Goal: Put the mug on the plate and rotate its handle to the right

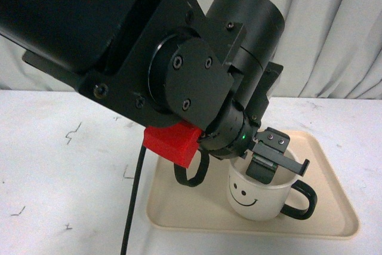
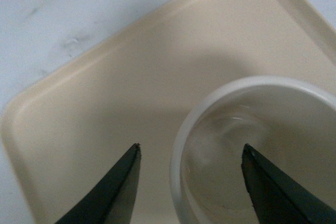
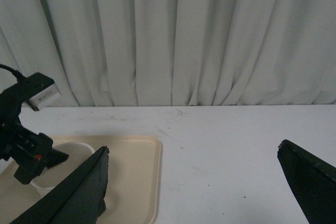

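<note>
In the front view the mug point(image 1: 258, 198) stands upright on the plate point(image 1: 334, 216), towards its near right part, with the smiley face turned to the camera and the handle point(image 1: 302, 201) pointing to the robot's right. The left arm reaches down from above, a red block point(image 1: 173, 143) on its wrist, and the left gripper point(image 1: 268, 165) sits at the mug's rim – one finger dips inside the cup. The plate lies on a white table point(image 1: 65, 165) before a pale curtain point(image 1: 334, 28). In the left wrist view the two dark fingertips point(image 2: 123, 187) stand apart with the mug's wall between them, one outside over the plate's floor and one within the cup; neither presses the rim, so the grip is released. In the right wrist view the right gripper point(image 3: 192, 148) hangs above bare table with its fingers spread wide and nothing between them – well apart from the plate, whose corner shows to one side. There the left arm's wrist partly hides the mug.
</note>
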Available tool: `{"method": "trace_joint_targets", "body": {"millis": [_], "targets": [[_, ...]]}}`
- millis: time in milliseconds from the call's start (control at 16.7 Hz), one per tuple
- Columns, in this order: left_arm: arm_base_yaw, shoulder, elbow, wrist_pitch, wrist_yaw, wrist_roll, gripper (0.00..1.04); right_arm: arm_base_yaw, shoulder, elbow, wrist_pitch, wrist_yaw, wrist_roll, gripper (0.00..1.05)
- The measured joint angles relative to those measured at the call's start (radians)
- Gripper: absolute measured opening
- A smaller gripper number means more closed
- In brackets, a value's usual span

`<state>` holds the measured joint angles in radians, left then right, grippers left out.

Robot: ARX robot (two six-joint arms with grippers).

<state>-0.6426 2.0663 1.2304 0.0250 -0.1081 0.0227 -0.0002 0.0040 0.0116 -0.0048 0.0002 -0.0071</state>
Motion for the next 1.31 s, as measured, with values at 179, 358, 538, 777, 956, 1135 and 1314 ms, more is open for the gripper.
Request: {"method": "trace_joint_targets", "body": {"millis": [179,358,538,777,956,1135,1314], "targets": [[-0.004,-0.169,-0.049,0.019,-0.019,0.051,0.90,0.000,0.000,0.000,0.000,0.000,0.000,0.98],[0.023,-0.478,-0.194,0.223,-0.014,0.129,0.98,0.000,0.000,0.000,0.000,0.000,0.000,0.98],[0.024,-0.648,-0.291,0.510,-0.202,0.124,0.87,0.000,0.000,0.000,0.001,-0.001,0.000,0.98],[0.182,-0.829,-0.686,0.642,-0.373,0.003,0.47,0.000,0.000,0.000,0.000,0.000,0.000,0.98],[0.221,-0.912,-0.746,0.668,-0.340,-0.007,0.37,0.000,0.000,0.000,-0.001,0.000,0.000,0.98],[0.261,-0.989,-0.818,0.681,-0.283,-0.016,0.22,0.000,0.000,0.000,0.000,0.000,0.000,0.98],[0.339,-1.064,-0.953,0.667,-0.195,-0.018,0.02,0.000,0.000,0.000,0.000,0.000,0.000,0.98]]}}
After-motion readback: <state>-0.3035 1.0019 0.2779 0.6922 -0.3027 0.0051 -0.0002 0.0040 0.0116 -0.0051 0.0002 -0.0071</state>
